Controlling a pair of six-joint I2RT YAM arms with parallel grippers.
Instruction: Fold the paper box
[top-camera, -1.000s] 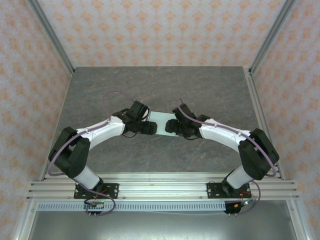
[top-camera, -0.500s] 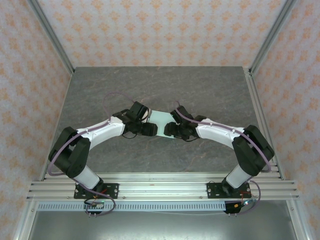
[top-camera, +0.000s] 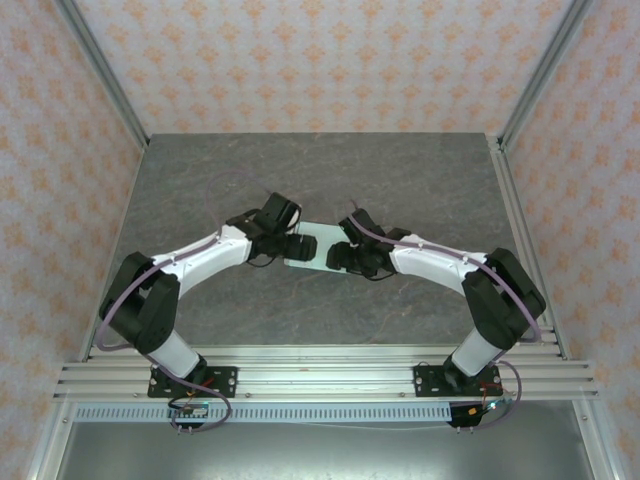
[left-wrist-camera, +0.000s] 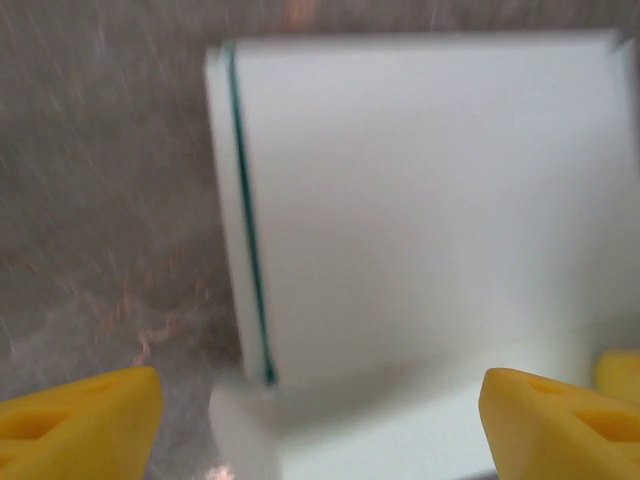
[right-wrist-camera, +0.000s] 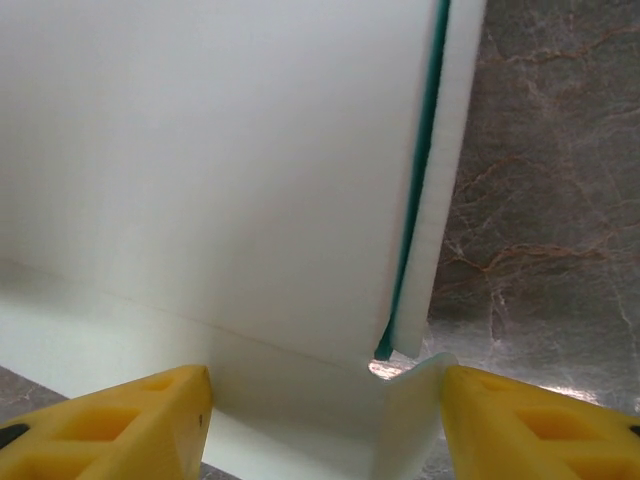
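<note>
The paper box (top-camera: 312, 246), partly folded, lies mid-table (top-camera: 400, 180) between both arms. The left gripper (left-wrist-camera: 320, 400) stands wide, released, and its wrist view reveals a green edge line (left-wrist-camera: 250, 230). Whether the right gripper (right-wrist-camera: 325, 400) pinches the curled flap (right-wrist-camera: 405, 420) cannot be told.

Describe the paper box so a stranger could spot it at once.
On the grey marbled table, look at the middle, where the left tool and right tool nearly meet. The paper box is the pale mint-green card between them: the only flat sheet on the stone.
</note>
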